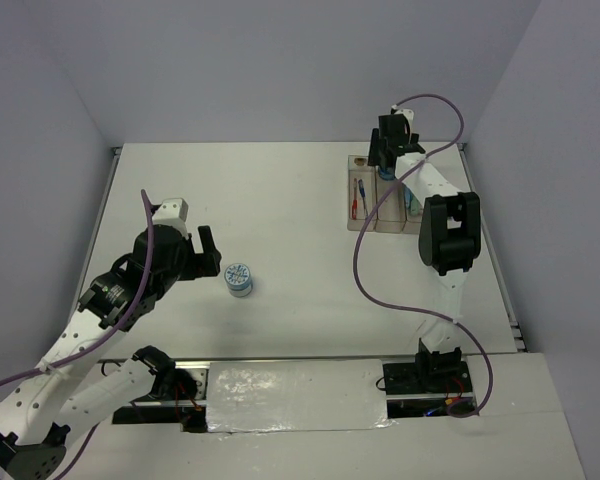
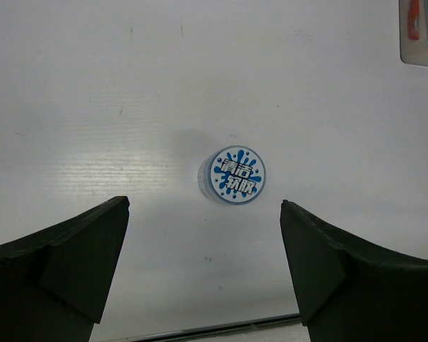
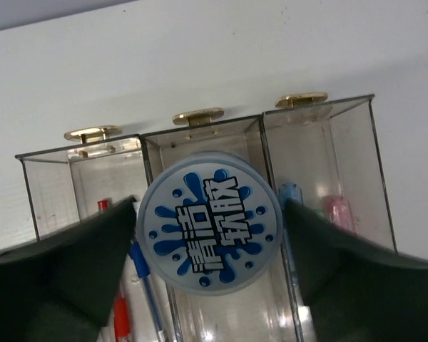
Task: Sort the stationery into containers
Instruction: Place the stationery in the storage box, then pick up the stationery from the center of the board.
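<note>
The white surface (image 1: 280, 200) carries one round blue-and-white tub of cleaning gel (image 1: 239, 279), lying flat with its printed face up, left of centre. Well apart from it, toward the far right, rests the clear three-compartment tray (image 1: 395, 228).

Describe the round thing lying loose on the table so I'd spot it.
On the white table, left half, look ahead of the left gripper. The loose tub lies there alone, blue-splash label up; its twin is between the right gripper's open fingers over the tray.
</note>
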`<state>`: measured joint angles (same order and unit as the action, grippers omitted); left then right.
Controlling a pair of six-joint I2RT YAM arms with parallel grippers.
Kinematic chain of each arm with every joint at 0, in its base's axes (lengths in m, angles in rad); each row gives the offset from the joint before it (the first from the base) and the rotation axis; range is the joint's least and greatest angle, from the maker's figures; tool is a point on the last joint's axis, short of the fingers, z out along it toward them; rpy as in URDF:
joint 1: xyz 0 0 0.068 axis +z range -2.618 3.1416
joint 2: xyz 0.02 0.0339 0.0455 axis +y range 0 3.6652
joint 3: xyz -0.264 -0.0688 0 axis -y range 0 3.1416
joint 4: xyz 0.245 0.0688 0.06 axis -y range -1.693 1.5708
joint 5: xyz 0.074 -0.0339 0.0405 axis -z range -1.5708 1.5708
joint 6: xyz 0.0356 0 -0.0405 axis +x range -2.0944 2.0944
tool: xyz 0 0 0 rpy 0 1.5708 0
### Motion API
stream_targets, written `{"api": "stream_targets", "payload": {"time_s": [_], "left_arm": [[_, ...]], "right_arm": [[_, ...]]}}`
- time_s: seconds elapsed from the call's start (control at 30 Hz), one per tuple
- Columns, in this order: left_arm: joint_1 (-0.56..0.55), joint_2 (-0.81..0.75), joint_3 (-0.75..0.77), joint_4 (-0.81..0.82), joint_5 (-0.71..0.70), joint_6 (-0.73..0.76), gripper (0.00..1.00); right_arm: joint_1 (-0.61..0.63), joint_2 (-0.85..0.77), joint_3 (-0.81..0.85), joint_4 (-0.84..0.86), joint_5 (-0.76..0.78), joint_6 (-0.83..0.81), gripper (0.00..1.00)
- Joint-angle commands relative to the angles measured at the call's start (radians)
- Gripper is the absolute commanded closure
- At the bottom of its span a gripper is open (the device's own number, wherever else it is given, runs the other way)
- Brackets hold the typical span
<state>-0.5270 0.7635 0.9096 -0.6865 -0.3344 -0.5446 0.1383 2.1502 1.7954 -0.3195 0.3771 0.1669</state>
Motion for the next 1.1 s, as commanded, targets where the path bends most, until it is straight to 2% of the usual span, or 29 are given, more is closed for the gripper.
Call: {"api": "stream_targets", "payload": {"time_s": [0.0, 0.27, 0.37, 0.47, 0.57, 0.6, 0.77, 0.9, 1.07], "left_arm": [[0.002, -0.004, -0.002, 0.036, 0.008, 0.029, 0.01], [0.004, -0.004, -0.002, 0.038, 0.008, 0.029, 0.01], [0.002, -0.006, -0.002, 0.035, 0.003, 0.028, 0.01], [0.004, -0.009, 0.002, 0.028, -0.014, 0.02, 0.01], [0.005, -0.018, 0.012, 0.001, -0.087, -0.014, 0.01], [0.008, -0.027, 0.023, -0.025, -0.153, -0.041, 0.01], [0.048, -0.07, 0.037, -0.085, -0.3, -0.126, 0.01], [0.096, -0.099, 0.077, -0.212, -0.477, -0.244, 0.01], [0.113, -0.197, 0.052, -0.183, -0.477, -0.239, 0.01]], "right_arm": [[-0.003, -0.023, 0.052, 0.039, -0.009, 0.002, 0.01], [0.006, -0.088, 0.019, 0.043, -0.041, 0.011, 0.0], [0.033, -0.147, -0.017, 0.046, -0.083, -0.001, 0.0], [0.112, -0.278, -0.094, 0.049, -0.119, -0.018, 0.0], [0.249, -0.405, -0.282, 0.095, -0.165, -0.026, 0.0], [0.338, -0.429, -0.318, 0.112, -0.17, -0.024, 0.0], [0.607, -0.48, -0.47, 0.178, -0.185, 0.028, 0.0], [0.834, -0.408, -0.459, 0.191, -0.124, 0.065, 0.0], [0.963, -0.265, -0.354, 0.139, 0.008, 0.065, 0.0]]}}
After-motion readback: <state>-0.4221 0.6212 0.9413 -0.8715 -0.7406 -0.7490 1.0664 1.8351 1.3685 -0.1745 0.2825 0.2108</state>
